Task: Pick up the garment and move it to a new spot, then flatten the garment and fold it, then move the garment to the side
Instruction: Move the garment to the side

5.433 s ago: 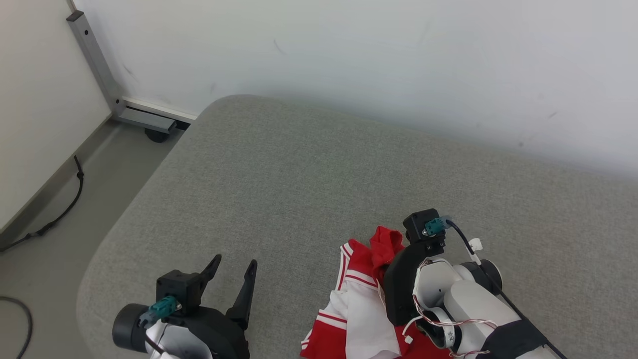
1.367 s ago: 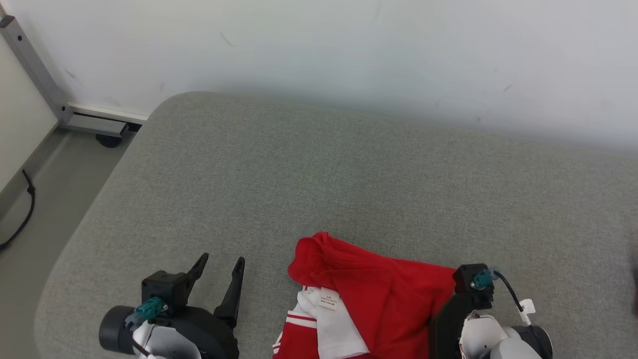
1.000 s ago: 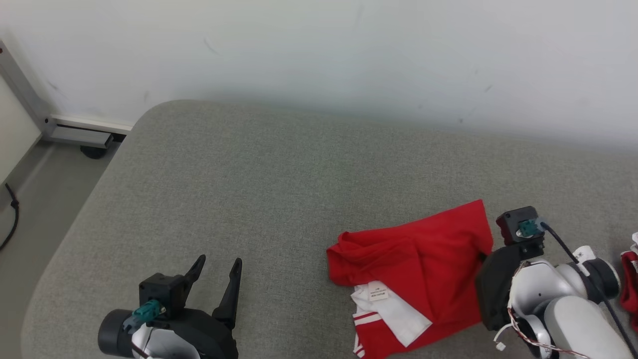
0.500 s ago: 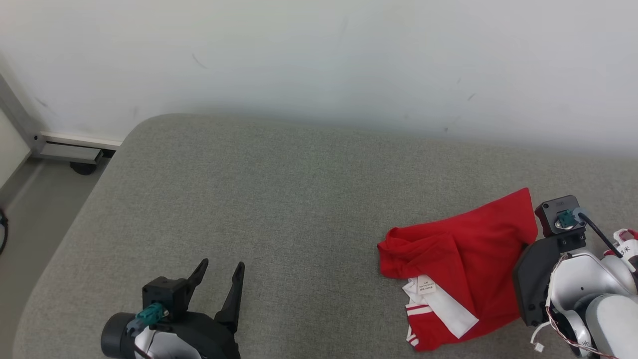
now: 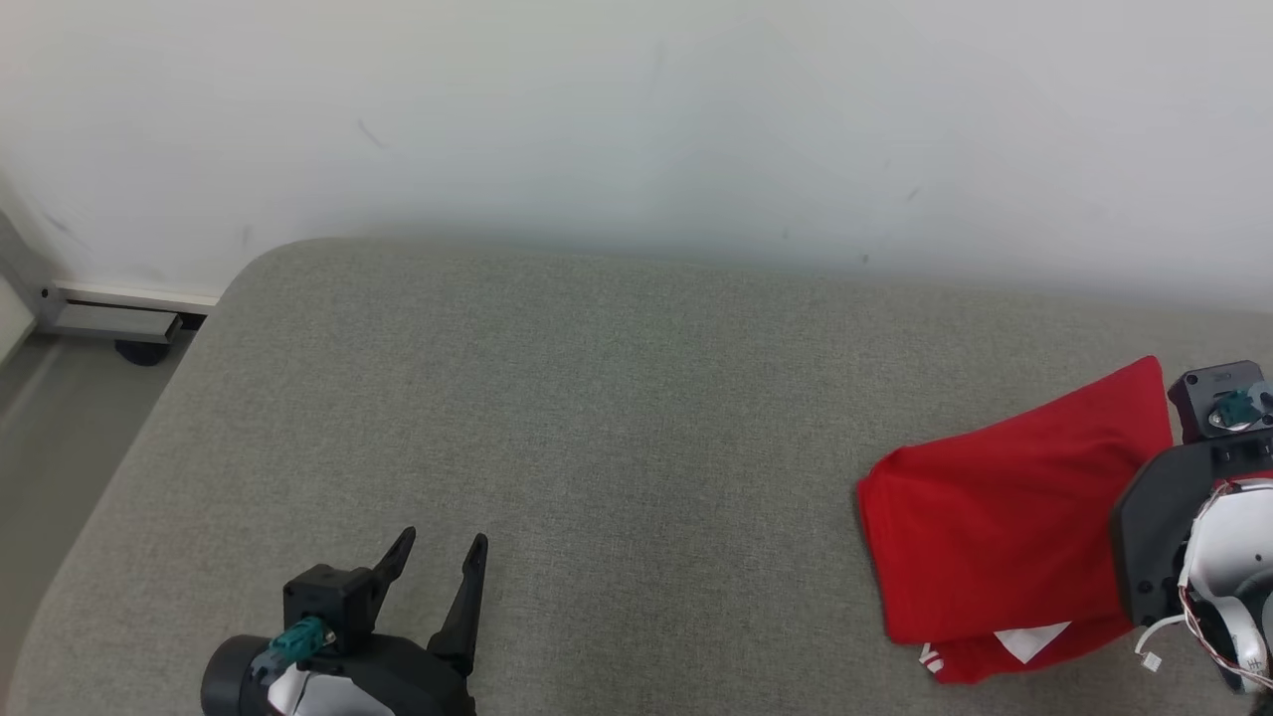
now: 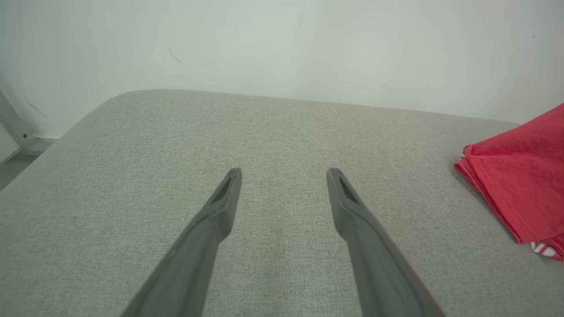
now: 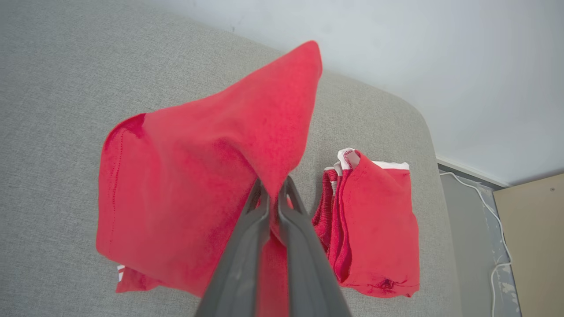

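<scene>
Grey cushion (image 5: 597, 418) bears red garment (image 5: 1004, 527) — right claw (image 7: 273, 187) pinches it, tips cloth-hidden — left claw (image 6: 284, 172) spread.

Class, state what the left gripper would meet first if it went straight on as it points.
Probably the grey cushion, as the left gripper seems tilted slightly down; otherwise the white wall. The red garment lies off its line.
</scene>
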